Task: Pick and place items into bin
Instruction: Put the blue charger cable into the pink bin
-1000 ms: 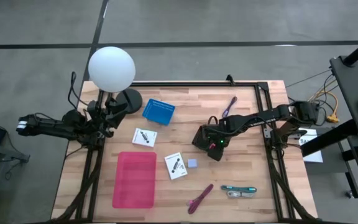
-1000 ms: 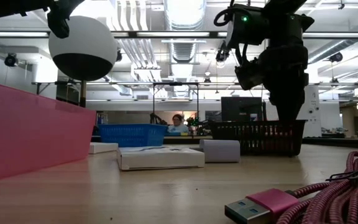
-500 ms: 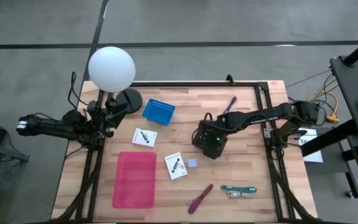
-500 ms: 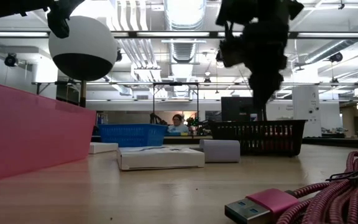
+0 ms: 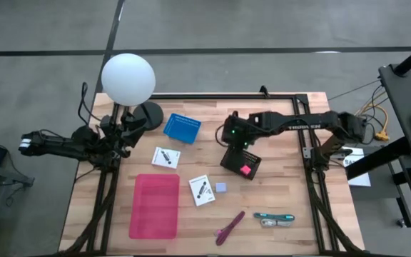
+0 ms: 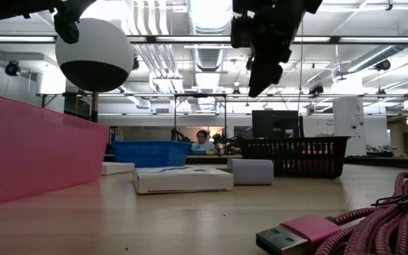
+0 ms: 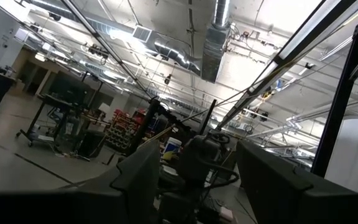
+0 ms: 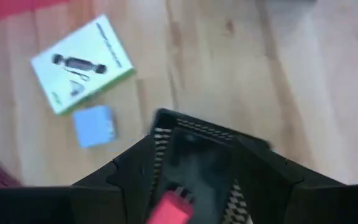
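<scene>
Status: one item done; pink cube (image 5: 245,170) lay inside black bin (image 5: 234,165), also seen past my fingers in R wrist view (image 8: 169,210). Left to do, still on table: pale-blue cube (image 5: 221,188) just beside bin; white card (image 5: 202,190) touching/near it; 2nd white card (image 5: 166,157) nearer blue basket (image 5: 183,128); magenta USB cable and teal-handled tool (image 5: 274,217) at near edge. Purple pen not visible now; my R arm covered that spot, so cannot confirm it. Judgement: task early stage, approx. one of seven items binned.

R gripper (image 5: 235,135): positioned above table, just beyond bin on far side; fingers spread apart, nothing held; wrist cam looked down onto bin and blue cube (image 8: 94,126).

L gripper (image 5: 120,139): parked at L table edge by white globe lamp (image 5: 128,78); L wrist view showed fingers apart, no load.

Changes vs. earlier frames: 1.0 s ago my R gripper sat low over bin; 0.5 s ago same area, rising; now withdrawn up and away toward far side, exposing cube in bin. L arm unchanged; all loose items unmoved.
</scene>
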